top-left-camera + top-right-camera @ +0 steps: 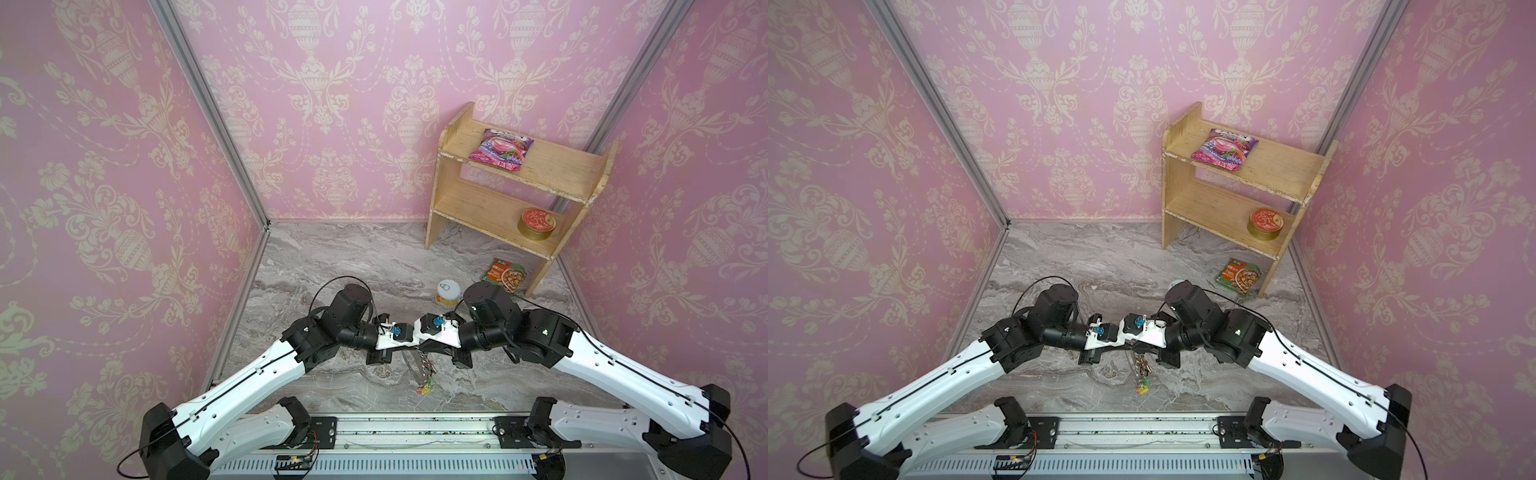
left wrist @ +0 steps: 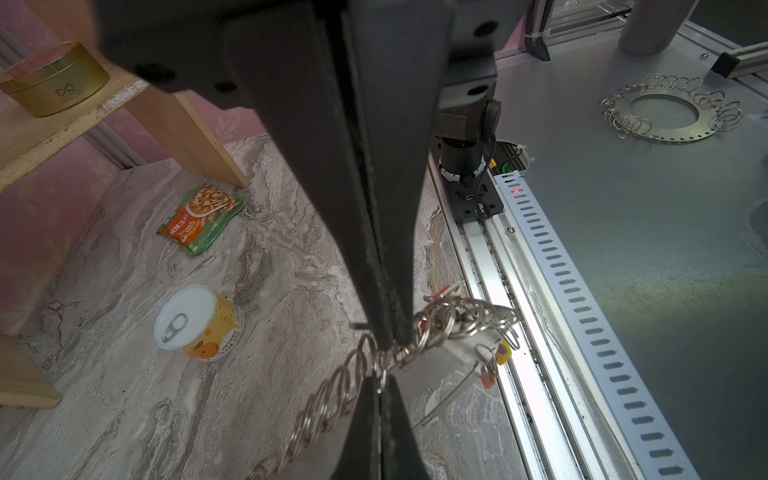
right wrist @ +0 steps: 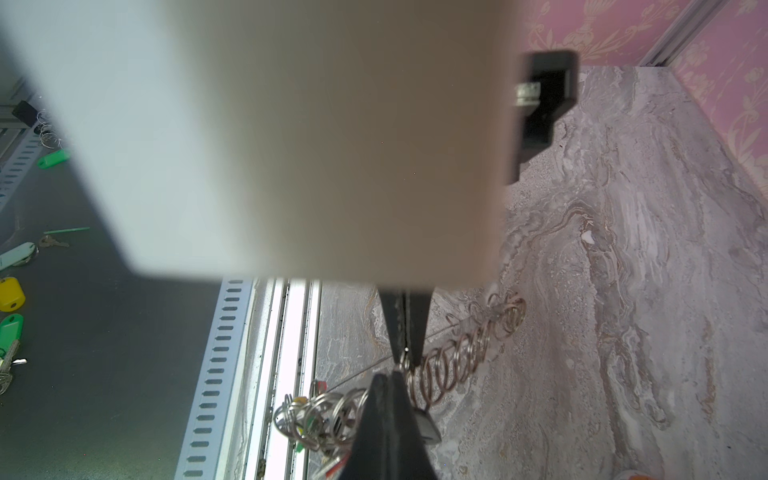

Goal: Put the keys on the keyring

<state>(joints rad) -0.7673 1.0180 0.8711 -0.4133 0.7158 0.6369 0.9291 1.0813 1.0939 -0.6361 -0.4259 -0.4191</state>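
Grips the keyring between left gripper and right gripper, both clamped shut tip to tip, its length crossing them toward the rail, key seemingly beside the left tip.

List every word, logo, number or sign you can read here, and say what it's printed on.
"∞": an infinity sign on the side of the gold tin; the small print beneath it is unreadable.
Green and orange packet: Chinese characters, too blurred to read.
Pull-tab can: label print too small.
Pink packet: lettering blurred.
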